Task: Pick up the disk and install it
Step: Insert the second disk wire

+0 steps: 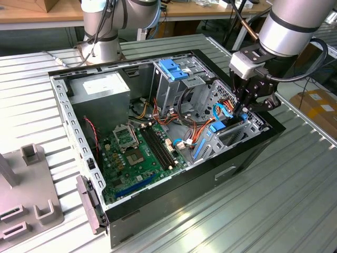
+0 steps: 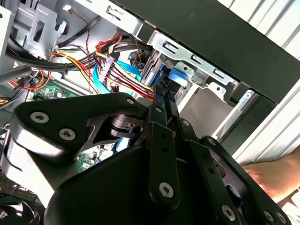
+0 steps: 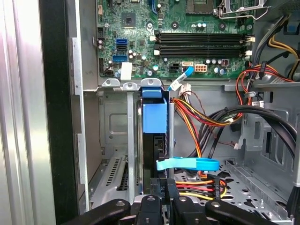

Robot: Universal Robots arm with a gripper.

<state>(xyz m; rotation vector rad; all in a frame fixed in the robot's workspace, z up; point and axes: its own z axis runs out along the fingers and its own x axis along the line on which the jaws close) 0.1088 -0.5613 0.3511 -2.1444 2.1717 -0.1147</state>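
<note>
The disk (image 3: 154,117) stands on edge in a slot of the metal drive bay (image 3: 112,140), at the front corner of the open computer case (image 1: 158,211) on the exterior view's right. Its blue carrier frame (image 1: 217,127) faces up and its dark body runs along the slot. My gripper (image 1: 238,112) reaches down into that bay. Its black fingers (image 3: 158,190) lie close together, almost parallel, with their tips at the near end of the disk's blue frame (image 2: 180,75). Whether they pinch the frame is hidden; the gripper (image 2: 165,93) looks shut.
Bundled power wires (image 3: 206,122) and a flat blue cable (image 3: 187,164) crowd the bay beside the disk. The motherboard (image 1: 137,153), a grey power-supply box (image 1: 102,92) and a drive cage with a blue latch (image 1: 171,68) sit further in. A person's hand (image 2: 276,178) rests outside the case.
</note>
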